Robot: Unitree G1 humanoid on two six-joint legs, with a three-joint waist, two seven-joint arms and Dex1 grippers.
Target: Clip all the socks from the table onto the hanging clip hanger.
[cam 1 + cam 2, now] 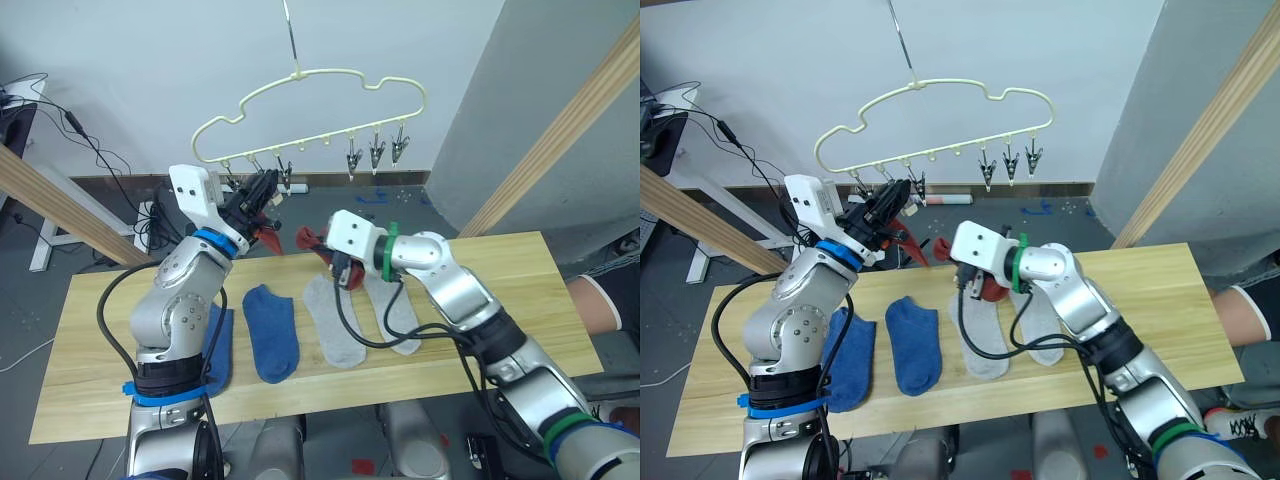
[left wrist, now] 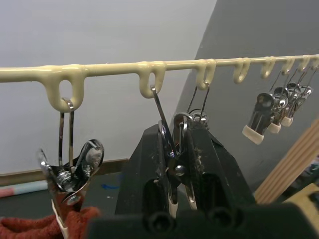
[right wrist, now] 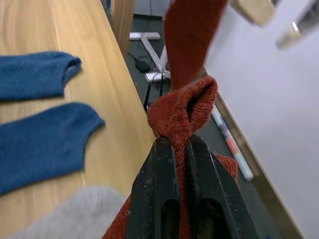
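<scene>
The pale yellow clip hanger (image 1: 330, 75) hangs above the table's (image 1: 500, 270) far edge. My left gripper (image 1: 264, 192) is raised to its left clips and shut on one clip (image 2: 172, 164). The neighbouring clip (image 2: 70, 181) holds a rust red sock (image 1: 268, 236) that hangs down. My right gripper (image 3: 180, 142) is shut on a second rust red sock (image 3: 185, 112), held bunched just over the far table edge below the hanger. Two blue socks (image 1: 270, 332) (image 1: 218, 345) and two light grey socks (image 1: 335, 322) (image 1: 397, 318) lie flat on the table.
Three free clips (image 1: 375, 155) hang at the hanger's right end. Slanted wooden poles (image 1: 560, 130) (image 1: 60, 205) stand at both sides. A person's leg (image 1: 605, 300) shows at the table's right end. Cables lie on the floor behind.
</scene>
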